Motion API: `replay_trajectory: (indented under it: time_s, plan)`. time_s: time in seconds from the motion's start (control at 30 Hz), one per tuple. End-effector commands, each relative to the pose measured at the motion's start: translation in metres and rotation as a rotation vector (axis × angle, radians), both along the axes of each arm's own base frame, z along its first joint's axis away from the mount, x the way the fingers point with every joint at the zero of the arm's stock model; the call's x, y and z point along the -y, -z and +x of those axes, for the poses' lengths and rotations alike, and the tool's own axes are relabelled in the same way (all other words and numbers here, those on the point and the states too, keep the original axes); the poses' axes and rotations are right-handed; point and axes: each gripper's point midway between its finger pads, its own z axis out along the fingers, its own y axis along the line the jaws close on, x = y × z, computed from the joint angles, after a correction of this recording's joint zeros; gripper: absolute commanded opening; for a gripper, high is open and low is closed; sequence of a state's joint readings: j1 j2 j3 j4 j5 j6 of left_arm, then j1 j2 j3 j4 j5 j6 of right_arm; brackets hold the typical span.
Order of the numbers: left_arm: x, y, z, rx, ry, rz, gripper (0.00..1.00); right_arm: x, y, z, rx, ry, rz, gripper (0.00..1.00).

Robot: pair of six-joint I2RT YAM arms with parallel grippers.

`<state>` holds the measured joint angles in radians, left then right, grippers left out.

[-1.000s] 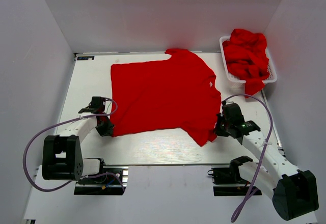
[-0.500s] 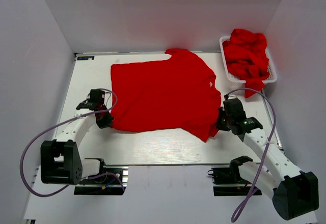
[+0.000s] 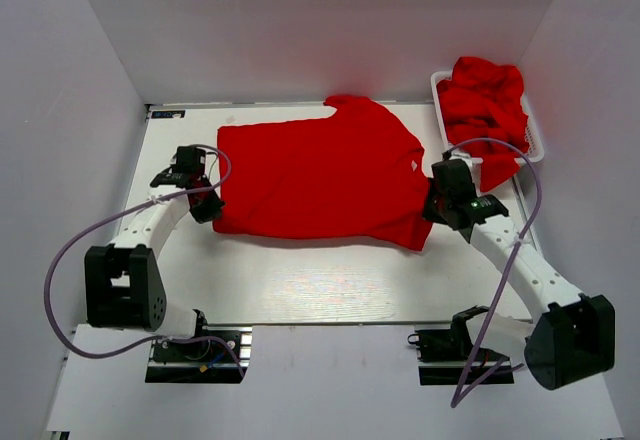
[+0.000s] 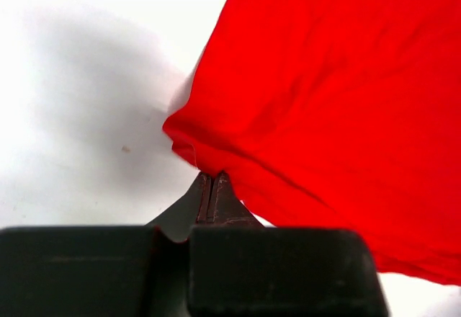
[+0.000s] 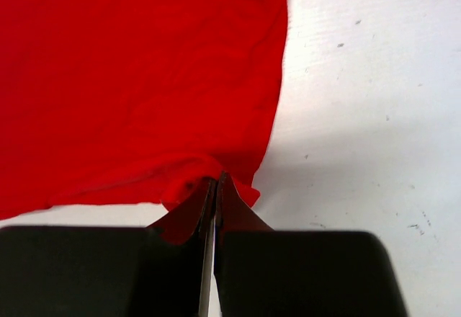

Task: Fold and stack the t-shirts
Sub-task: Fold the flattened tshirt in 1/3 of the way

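Overhead view of a white table (image 3: 300,280) w/ two robot arms. One red t-shirt (image 3: 320,180) lies spread across the middle, neck to the right, sleeve poking out at the far edge. More spare shirts (image 3: 485,110) are heaped in a white basket (image 3: 538,150) at the far right corner, one hanging over the rim.

Step in hand, prob. the first fold: each arm has a near corner of the t-shirt. The left gripper (image 3: 207,207) sits at the near-left corner and the right gripper (image 3: 437,212) at the near-right corner. Wrist cams show both sets of jaws pressed fully together, no gap, w/ a small bunch of red cloth pinched at the tips. In both wrist views the cloth hangs off the tips w/ its shadow on the table, so it looks raised a little.

Next move, as I judge it: carry both corners toward the far side at the same pace, keeping the cloth taut btwn them, lay the edge flat on the body, then let go.

Pose: left arm reaches from its near-left base, forearm angled far and right. Right arm stretches in a long diagonal from the near-right base, wrist close to the basket.
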<state>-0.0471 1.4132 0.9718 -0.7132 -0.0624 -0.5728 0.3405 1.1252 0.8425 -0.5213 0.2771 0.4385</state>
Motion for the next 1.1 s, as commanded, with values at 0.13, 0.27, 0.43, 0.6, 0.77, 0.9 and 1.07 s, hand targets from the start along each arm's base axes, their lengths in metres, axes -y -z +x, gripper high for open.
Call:
replay_trajectory:
  time_s: [0.13,0.27,0.43,0.6,0.77,0.9,1.07]
  plan:
    - [-0.014,-0.014,0.034,0.042,-0.035,0.048,0.0,0.003,-0.032,0.046,0.098,0.075,-0.031,0.0]
    - [-0.015,-0.015,0.05,0.042,-0.04,0.058,0.0,0.001,-0.022,0.064,0.062,0.058,-0.083,0.0]
    - [-0.02,-0.024,0.069,0.077,-0.056,0.084,0.0,-0.005,-0.036,0.094,0.108,0.019,-0.12,0.0]
    - [-0.02,-0.019,0.081,0.073,-0.056,0.085,0.0,-0.007,-0.045,0.12,0.142,0.001,-0.154,0.0]
    - [-0.023,-0.018,0.089,0.072,-0.066,0.104,0.0,-0.005,-0.044,0.139,0.131,-0.005,-0.212,0.0]
    - [-0.023,-0.022,0.109,0.124,-0.049,0.112,0.0,-0.003,-0.049,0.156,0.15,0.005,-0.241,0.0]
    - [-0.024,-0.017,0.127,0.154,-0.032,0.122,0.0,-0.008,-0.039,0.183,0.138,-0.012,-0.265,0.0]
